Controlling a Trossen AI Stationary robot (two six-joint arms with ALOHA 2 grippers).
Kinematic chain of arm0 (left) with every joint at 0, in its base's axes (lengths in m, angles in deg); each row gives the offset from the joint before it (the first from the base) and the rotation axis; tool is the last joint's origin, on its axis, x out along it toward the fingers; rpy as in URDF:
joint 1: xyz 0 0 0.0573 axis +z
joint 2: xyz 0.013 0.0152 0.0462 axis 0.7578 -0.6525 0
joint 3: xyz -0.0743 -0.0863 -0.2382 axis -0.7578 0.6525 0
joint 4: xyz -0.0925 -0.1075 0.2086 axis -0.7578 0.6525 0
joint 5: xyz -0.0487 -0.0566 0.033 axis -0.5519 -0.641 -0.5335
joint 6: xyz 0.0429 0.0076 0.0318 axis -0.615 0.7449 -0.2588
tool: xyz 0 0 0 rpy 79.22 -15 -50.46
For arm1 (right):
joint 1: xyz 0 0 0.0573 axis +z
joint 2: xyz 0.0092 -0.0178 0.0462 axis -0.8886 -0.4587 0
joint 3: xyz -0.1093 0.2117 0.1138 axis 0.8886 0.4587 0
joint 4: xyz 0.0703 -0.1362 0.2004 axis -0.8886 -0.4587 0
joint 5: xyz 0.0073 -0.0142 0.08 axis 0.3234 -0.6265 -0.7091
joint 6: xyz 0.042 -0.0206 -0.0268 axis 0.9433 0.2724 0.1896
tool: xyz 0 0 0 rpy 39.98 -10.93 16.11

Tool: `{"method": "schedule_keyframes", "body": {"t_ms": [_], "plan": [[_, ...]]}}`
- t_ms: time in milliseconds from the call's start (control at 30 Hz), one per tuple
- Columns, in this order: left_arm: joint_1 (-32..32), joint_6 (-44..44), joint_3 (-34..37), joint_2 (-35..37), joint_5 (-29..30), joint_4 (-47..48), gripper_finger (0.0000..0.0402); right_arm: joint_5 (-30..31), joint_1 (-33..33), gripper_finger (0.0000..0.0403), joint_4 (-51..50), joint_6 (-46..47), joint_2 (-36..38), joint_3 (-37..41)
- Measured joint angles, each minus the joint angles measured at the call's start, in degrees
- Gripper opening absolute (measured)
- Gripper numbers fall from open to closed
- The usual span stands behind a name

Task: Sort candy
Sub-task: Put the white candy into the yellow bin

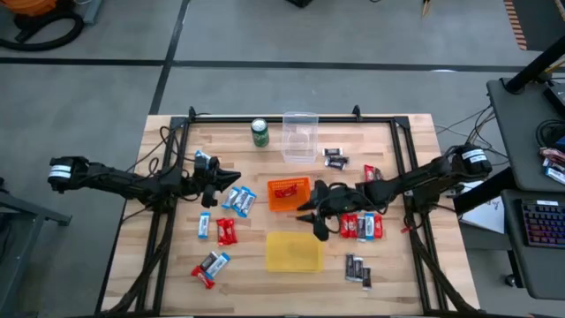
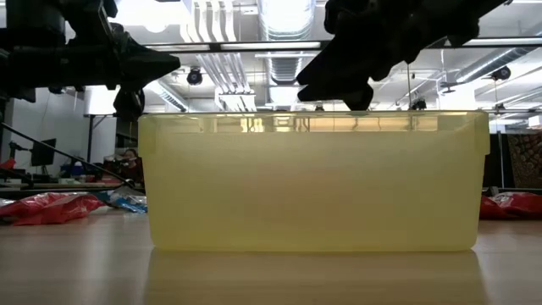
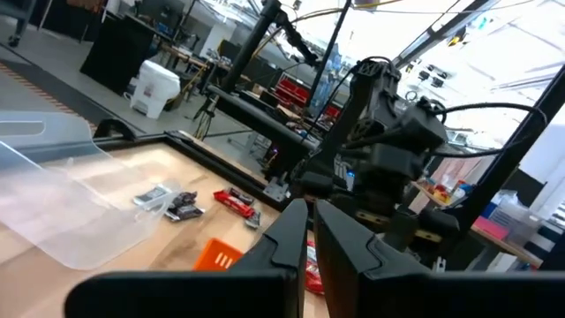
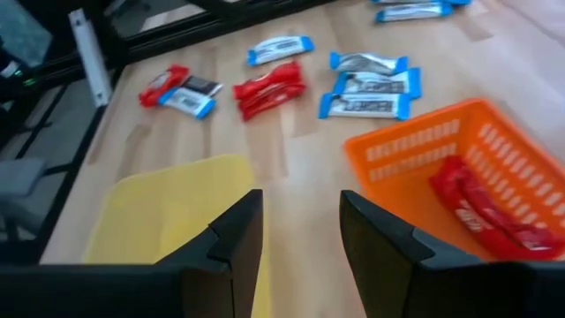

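Orange bin [image 1: 289,193] holds red candy [image 4: 484,210]; yellow bin [image 1: 294,252] beside it.

we see wrapped candy bars scattered flat on the table. red bar [image 1: 286,190] lies inside the orange bin. blue-and-white bars [image 1: 240,201] cluster left of that bin, red pair [image 1: 226,231] just below them, a mixed red, blue and dark bunch [image 1: 209,266] lower left. red and blue ones [image 1: 363,226] sit right of the bin, dark bars [image 1: 335,158] above, dark trio [image 1: 357,268] right of the yellow bin.
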Motion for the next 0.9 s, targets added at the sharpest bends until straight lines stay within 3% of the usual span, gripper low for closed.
{"method": "schedule_keyframes", "body": {"t_ms": [633,733,900], "plan": [[-3.3,6.6,0.0,-0.1,0.0,3.5,0.0000,3.0,3.0,0.0138,-8.6,3.0,0.2,0.0],[-3.3,7.8,-2.1,-0.4,4.1,13.8,0.0000,3.1,3.0,0.0137,-8.5,2.4,0.2,0.0],[-3.3,13.4,-13.4,-2.3,6.0,48.8,0.0000,5.3,2.8,0.0137,-8.5,1.5,0.2,0.0]]}}
